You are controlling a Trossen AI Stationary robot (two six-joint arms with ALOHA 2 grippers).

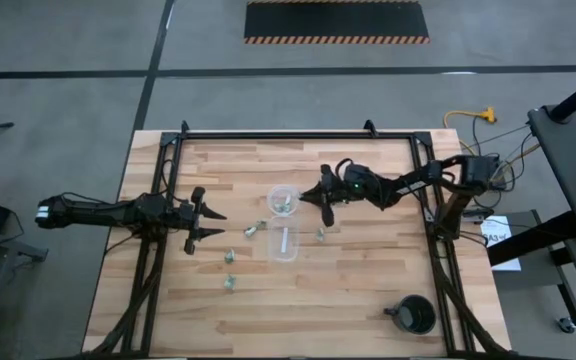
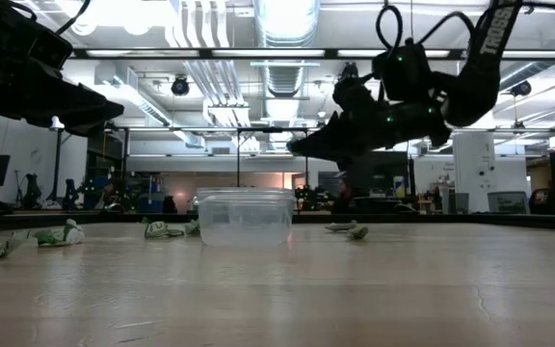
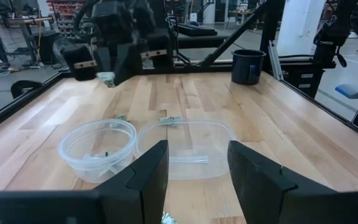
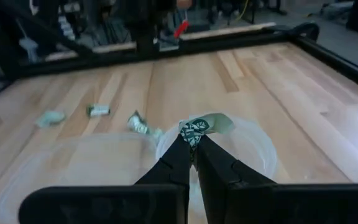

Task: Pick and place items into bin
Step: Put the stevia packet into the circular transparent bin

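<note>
Right wrist view: the right gripper (image 4: pixel 194 144) is pinching one green-and-whitish item (image 4: pixel 197 127) between its fingertips, holding it over the round clear bin (image 4: pixel 263 152), above the rim on the side away from the left arm. High view is showing the bin (image 1: pixel 283 200) near the table's middle, with a pale bit already lying inside it. A clear rectangular container (image 1: pixel 283 242) is sitting just beside the bin. Loose items are lying on the wood near the bin: one (image 1: pixel 251 231) toward the left arm, one (image 1: pixel 321 234) on the opposite side, two more (image 1: pixel 229 257) (image 1: pixel 229 283) farther off. The left gripper (image 1: pixel 200 220) is hovering well apart from the bin, fingers spread, holding nothing. A black cup (image 1: pixel 413 314) is standing far from the bin, at a table corner.
</note>
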